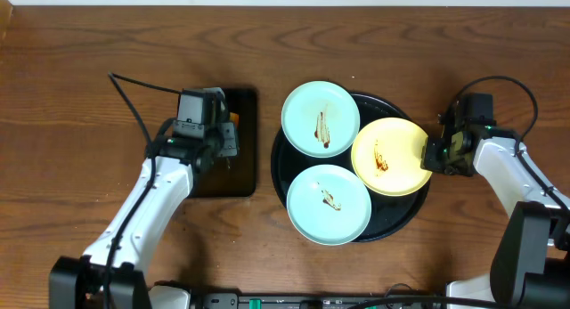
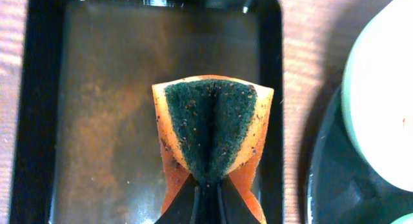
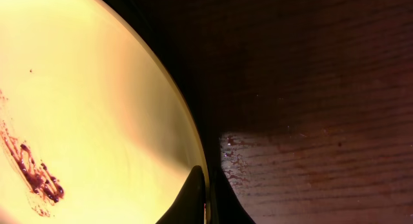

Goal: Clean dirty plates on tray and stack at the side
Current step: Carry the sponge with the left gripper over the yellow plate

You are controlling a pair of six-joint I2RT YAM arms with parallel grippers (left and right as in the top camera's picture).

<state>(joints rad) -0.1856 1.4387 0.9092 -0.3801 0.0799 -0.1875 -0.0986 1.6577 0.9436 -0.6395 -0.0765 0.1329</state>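
Overhead cam: fixed above, looks straight down, far enough to take in the whole desk (image 1: 71,95), w/ round tray (image 1: 396,215) centre-right and rect. tray (image 1: 242,166) at left.

Left wrist cam: close, looks down past left pincer (image 2: 206,185) at btm edge onto sponge (image 2: 210,127) in rect. tray. The blue plate (image 2: 381,101) at its right edge also shows overhead.

Right wrist cam: v. close, looks past right pincer (image 3: 206,185) onto yellow plate (image 3: 84,101) rim and desk at right, both shared w/ overhead.
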